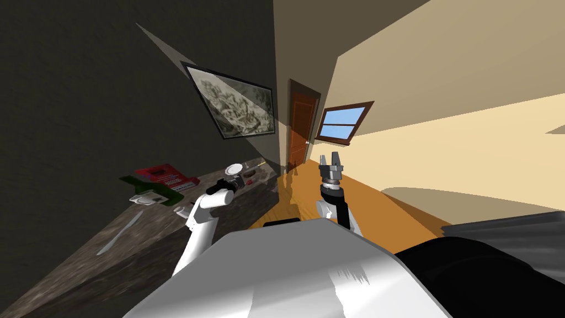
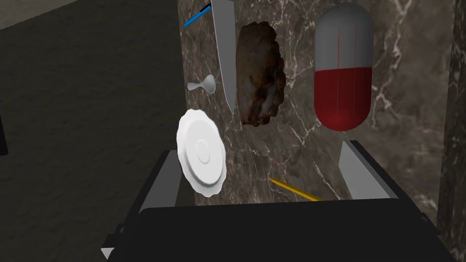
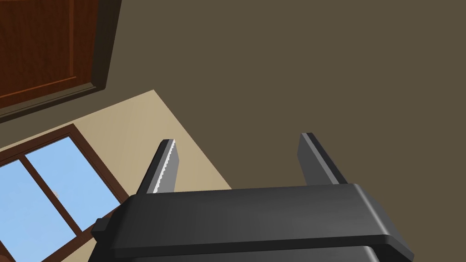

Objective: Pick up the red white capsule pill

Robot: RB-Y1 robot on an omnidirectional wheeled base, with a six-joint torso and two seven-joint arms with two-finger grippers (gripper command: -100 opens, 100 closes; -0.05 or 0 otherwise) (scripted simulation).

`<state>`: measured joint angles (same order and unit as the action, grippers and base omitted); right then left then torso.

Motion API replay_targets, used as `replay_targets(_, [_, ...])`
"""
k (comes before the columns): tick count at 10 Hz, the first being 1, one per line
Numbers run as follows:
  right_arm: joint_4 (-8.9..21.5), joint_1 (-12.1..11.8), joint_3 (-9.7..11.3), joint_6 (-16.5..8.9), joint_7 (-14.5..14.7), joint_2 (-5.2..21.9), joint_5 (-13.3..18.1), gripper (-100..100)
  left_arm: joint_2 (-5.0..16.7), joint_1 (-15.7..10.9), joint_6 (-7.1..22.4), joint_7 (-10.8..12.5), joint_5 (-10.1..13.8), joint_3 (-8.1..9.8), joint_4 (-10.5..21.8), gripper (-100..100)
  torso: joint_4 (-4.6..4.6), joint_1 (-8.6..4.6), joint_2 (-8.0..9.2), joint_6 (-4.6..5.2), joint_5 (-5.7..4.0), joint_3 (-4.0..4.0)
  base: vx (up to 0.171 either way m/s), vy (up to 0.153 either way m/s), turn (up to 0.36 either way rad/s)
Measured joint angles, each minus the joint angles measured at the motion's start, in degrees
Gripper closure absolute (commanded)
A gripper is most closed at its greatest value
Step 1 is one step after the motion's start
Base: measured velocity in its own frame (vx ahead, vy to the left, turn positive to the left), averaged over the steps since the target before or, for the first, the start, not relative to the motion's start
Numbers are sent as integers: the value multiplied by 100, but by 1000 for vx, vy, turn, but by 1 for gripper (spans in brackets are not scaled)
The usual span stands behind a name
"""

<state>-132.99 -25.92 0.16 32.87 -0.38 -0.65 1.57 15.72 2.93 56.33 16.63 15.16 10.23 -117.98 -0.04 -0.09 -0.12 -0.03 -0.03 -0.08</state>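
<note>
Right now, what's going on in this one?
The left gripper hangs open over a dark marble counter, facing a red-and-white capsule pill that lies flat just past one fingertip, not yet between the fingers. A white scalloped plate, a brown lumpy item and a grey knife blade lie nearby. The right gripper is raised, open and empty.
</note>
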Motion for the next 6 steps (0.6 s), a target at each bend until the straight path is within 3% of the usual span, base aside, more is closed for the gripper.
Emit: replay_targets(6, [0, 0, 0, 0, 0, 0, 0, 0, 127, -187, 855, -32, 92, 129, 159, -100, 0, 0, -2, 0, 0, -1, 51, -47, 11])
